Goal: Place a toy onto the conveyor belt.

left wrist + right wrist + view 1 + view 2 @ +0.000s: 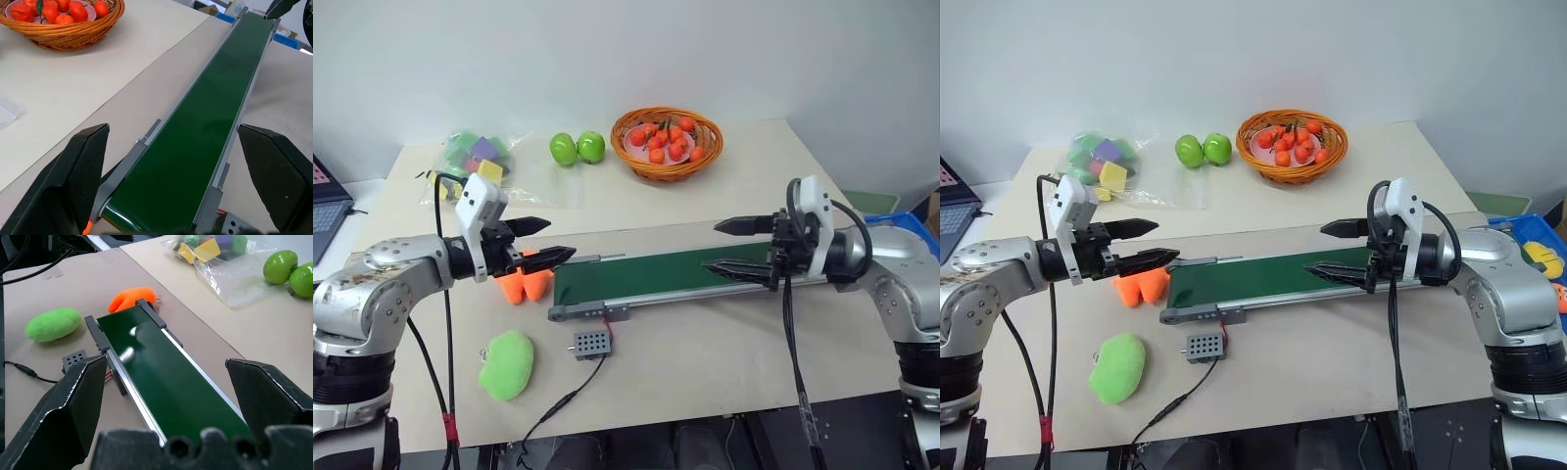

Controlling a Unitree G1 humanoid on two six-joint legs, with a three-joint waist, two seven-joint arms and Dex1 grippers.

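Bench (724, 352) covered in matte beige board, carrying a narrow dark-green belt (646, 274) in a grey metal frame; a small perforated grey control box (588, 343) lies just in front of the belt's left end, joined by a thin wire. The toy (507, 363), a fuzzy lime-green bean-shaped plush, rests on the bench in front of and to the left of the belt, apart from it. An orange plush (526, 285) sits beside the belt's left end. Left claw (546, 242) hovers over that end, its black tapered fingers spread and empty; right claw (724, 247) hovers over the belt's right part, likewise spread and empty. Behind: two glossy green apples (578, 148), a woven basket (667, 143) of small orange-red fruit, and a clear bag (475, 162) of coloured blocks.
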